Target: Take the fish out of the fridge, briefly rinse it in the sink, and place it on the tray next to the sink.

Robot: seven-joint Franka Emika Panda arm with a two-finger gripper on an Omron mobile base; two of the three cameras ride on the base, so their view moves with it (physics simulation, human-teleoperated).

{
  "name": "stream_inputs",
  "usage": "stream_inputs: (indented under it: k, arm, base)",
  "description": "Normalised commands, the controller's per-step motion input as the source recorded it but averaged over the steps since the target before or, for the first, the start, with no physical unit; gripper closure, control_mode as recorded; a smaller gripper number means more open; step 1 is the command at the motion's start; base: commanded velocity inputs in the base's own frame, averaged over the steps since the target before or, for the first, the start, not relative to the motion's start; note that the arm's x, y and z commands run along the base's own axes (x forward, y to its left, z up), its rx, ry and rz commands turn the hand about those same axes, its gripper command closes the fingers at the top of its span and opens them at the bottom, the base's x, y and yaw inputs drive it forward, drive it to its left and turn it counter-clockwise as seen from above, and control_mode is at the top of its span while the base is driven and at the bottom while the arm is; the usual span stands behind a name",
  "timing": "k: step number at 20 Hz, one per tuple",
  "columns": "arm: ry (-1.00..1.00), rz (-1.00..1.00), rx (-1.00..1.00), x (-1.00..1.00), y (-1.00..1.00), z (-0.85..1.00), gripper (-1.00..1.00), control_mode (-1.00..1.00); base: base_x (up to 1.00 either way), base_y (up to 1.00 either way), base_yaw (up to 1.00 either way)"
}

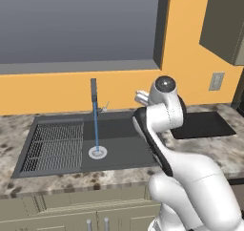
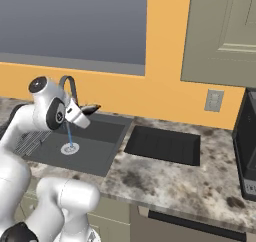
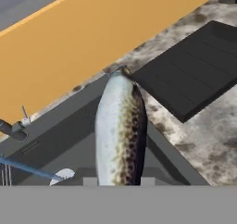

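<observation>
Already out over the sink (image 1: 119, 149), the fish (image 3: 120, 130) sits clamped in the jaws, which are nearly shut on its near end, so that its body runs away from the hand toward twelve o'clock in the hand view. In the right base view the gripper (image 2: 86, 111) hangs above the basin with the dark fish tip poking out toward three o'clock, toward the tray (image 2: 162, 145). A thin blue stream of water (image 1: 96, 130) falls from the faucet (image 1: 94, 95) onto the round drain (image 1: 97, 152), at about nine o'clock from the gripper in the left base view; the fish does not look to be under it.

Judging by its look, the fish is light and slender, and it holds straight out from the grip without drooping, so it seems stiff enough to carry by one end. Its skin looks smooth, pale on one flank and speckled brown on the other, and wet it would probably be slippery; a hold at the very end leaves a long free length that could swing or slide out. A grip nearer mid-body, across the narrow thickness, would be steadier. It is likely not fragile, though a hard squeeze could make it squirt free.

The tray lies flat on the table (image 2: 165, 181) just beside the sink's rim, at three o'clock from it.
</observation>
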Motion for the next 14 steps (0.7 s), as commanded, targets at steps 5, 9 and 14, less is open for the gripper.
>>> stream_inputs:
  k: [5,9,14]
  arm:
    - [0.0,-0.02,0.21,0.14,-1.0,-0.12,1.0,-1.0]
    - [0.0,-0.01,0.2,0.14,-1.0,-0.26,1.0,-1.0]
    - [0.01,-0.01,0.05,0.49,-0.78,-0.19,1.0,-1.0]
  base:
    - [0.0,0.0,0.0]
    - [0.0,0.0,0.0]
    - [0.0,0.0,0.0]
